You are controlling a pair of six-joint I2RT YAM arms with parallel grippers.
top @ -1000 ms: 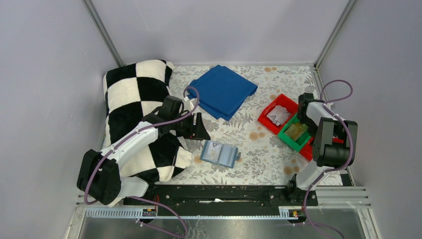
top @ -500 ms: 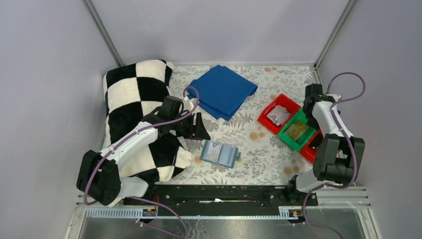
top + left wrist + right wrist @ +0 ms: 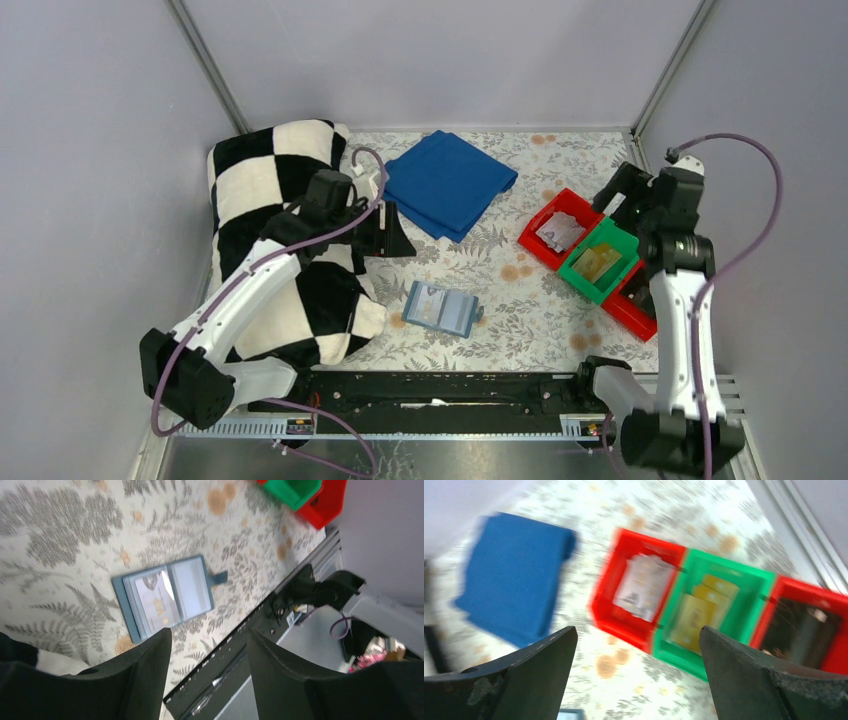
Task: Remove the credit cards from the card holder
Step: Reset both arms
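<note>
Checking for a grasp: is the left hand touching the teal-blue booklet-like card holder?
Apart. The top external view shows bare patterned tablecloth between the left hand and the teal-blue booklet-like card holder.

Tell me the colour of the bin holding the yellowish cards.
Green. The bin shows best in the right wrist view.

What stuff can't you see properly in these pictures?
1. Print on the cards in the red bin: the right wrist view is motion-blurred, and the top view is too small.
2. What is in the end bin: dark and blurred in the right wrist view; the right arm covers part of it from above.
3. How many cards the card holder has: the sleeves overlap in the left wrist view.
</note>
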